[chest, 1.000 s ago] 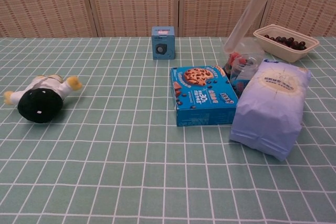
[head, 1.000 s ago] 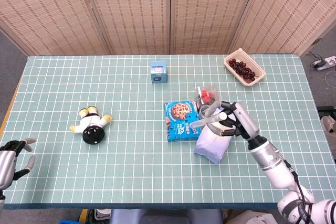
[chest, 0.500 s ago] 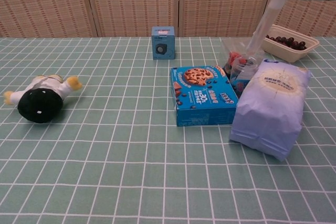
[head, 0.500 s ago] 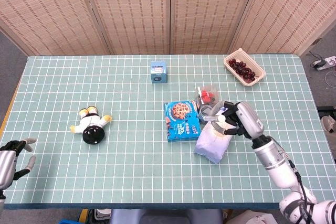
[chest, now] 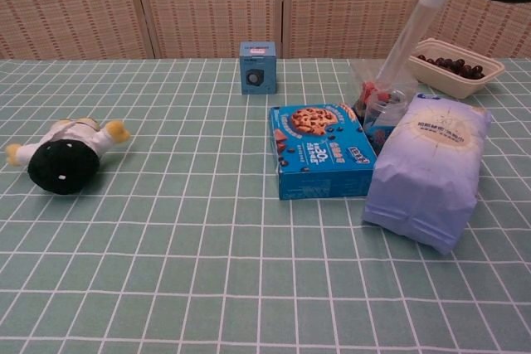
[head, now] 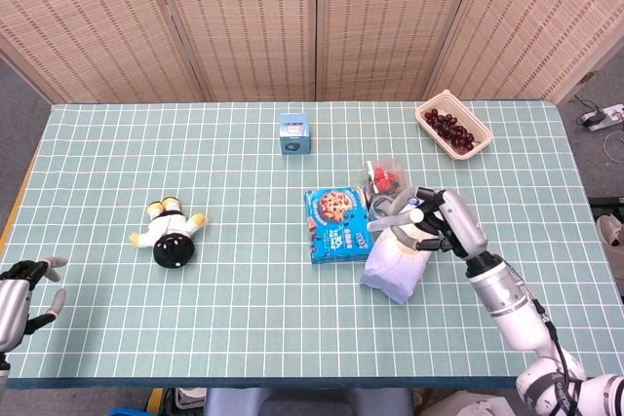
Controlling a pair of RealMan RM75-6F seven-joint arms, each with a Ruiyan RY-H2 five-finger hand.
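1. Two hands showed: the right hand (head: pixel 434 226) hovered over the top of the pale lavender bag (head: pixel 393 265), fingers (head: pixel 390 224) nearly closed, grasping nothing I could see; the left hand (head: pixel 18 296) rested released at the tabletop's (head: pixel 244 338) near left corner.
2. The bag stood right of centre, touching the blue cookie box (head: pixel 336 224), a clear packet of red sweets (head: pixel 383 180) just behind.
3. A careless grasp might have tipped the bag or shoved the box.
4. Open room lay nearer and rightward; the cherry tray (head: pixel 452 126) sat well apart.

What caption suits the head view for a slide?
Right hand above a pale bag beside a blue cookie box; left hand open.
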